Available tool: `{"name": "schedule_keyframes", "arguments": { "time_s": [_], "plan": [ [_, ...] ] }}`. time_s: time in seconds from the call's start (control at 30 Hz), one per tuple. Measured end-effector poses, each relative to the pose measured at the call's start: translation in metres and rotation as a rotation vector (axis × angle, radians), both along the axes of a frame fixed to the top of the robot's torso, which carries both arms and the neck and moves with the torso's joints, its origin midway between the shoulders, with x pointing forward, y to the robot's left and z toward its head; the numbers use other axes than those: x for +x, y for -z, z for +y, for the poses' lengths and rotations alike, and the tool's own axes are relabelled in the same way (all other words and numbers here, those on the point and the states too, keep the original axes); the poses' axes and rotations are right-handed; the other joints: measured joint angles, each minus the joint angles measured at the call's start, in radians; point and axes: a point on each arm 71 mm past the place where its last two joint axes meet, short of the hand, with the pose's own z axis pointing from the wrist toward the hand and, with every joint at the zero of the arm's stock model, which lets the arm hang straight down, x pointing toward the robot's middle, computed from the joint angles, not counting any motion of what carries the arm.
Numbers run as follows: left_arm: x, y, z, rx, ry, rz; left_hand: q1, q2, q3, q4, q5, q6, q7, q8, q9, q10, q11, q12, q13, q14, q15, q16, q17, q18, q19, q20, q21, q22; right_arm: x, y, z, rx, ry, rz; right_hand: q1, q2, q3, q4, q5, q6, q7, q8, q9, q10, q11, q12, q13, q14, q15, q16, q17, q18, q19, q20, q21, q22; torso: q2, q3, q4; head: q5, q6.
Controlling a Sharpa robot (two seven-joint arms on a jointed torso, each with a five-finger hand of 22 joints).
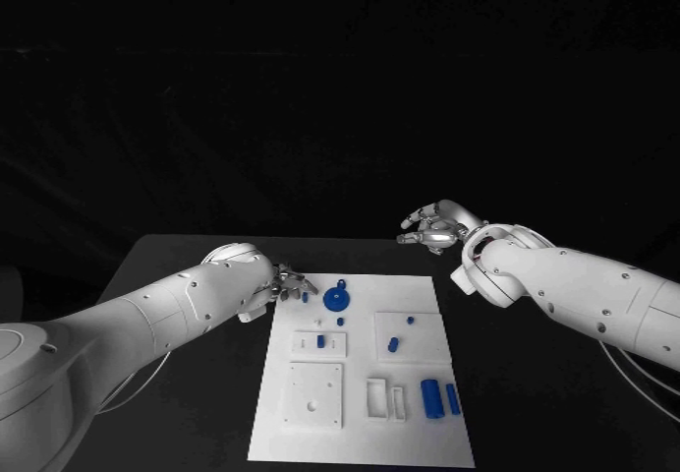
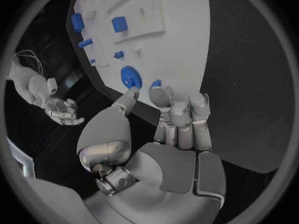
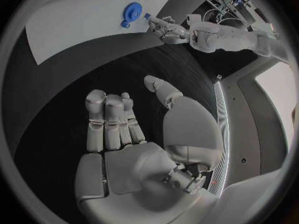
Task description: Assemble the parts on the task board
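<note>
The white task board (image 1: 362, 433) lies in the middle of the black table. A blue gear (image 1: 337, 298) (image 2: 131, 77) rests near its far edge. My left hand (image 1: 288, 283) (image 2: 174, 119) reaches over the board's far left corner with its fingers bent and partly open. One fingertip is at a small blue piece (image 1: 307, 294) (image 2: 156, 83) beside the gear, and the thumb lies apart from it. My right hand (image 1: 439, 226) (image 3: 124, 129) hovers above the table past the board's far right corner, fingers apart and empty.
Several more blue parts lie on the board: two bars (image 1: 441, 398) at the near right, and small pieces on a raised white block (image 1: 398, 334) and a plate (image 1: 320, 340). A larger white square plate (image 1: 314, 393) sits at the near left.
</note>
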Motion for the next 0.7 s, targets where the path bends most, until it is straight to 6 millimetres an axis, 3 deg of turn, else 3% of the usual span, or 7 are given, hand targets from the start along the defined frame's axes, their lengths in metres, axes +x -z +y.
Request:
{"name": "schedule_keyframes", "arguments": {
  "time_s": [0.2,0.6,0.7],
  "plan": [
    [0.0014,-0.0017,0.0003,-0.002,0.004,-0.002,0.027,0.047,0.008,-0.008,0.0,0.006,-0.003,0.006,0.006,0.0,0.0,0.0,-0.001,0.0,0.0,0.0,0.0,0.0,0.0,0.0,0.0,0.0,0.0,0.0,0.0004,0.0,-0.001,0.0,0.0,0.0,0.0,0.0,0.0,0.0,0.0,0.0,0.0,0.0,0.0,0.0,0.0,0.0,0.0,0.0,0.0,0.0,0.0,0.0,0.0,0.0,0.003,-0.0019,-0.0006,0.0,0.001],
    [0.0017,-0.0002,-0.0021,-0.007,0.013,0.003,0.109,0.147,0.014,-0.095,0.0,0.044,-0.011,0.026,0.005,0.0,0.0,0.0,-0.006,0.0,0.0,0.0,0.0,0.0,0.0,0.0,0.0,0.004,0.0,0.0,0.0013,0.001,-0.002,0.0,0.0,0.0,0.0,0.0,0.0,-0.002,-0.002,0.0,0.0,0.0,0.0,0.0,-0.001,0.0,0.0,0.0,0.0,0.0,0.0,0.0,0.0,0.0,0.005,-0.0027,-0.0015,0.001,-0.004],
    [0.0016,0.0008,-0.0015,-0.006,0.013,0.007,0.137,0.148,0.035,-0.107,0.0,0.055,-0.016,0.033,0.005,0.0,0.0,0.0,-0.007,0.0,0.0,0.0,-0.001,0.0,0.0,0.0,0.0,0.004,0.0001,0.0,0.0015,0.001,-0.002,0.0,0.0,0.0,0.0,0.0,0.0,-0.002,-0.002,0.0,0.0,0.0,0.0,0.0,-0.001,0.0,0.0,0.0,0.0,0.0,0.0,0.0,0.0,0.0,0.005,-0.0026,-0.0015,0.001,-0.005]
  ]
}}
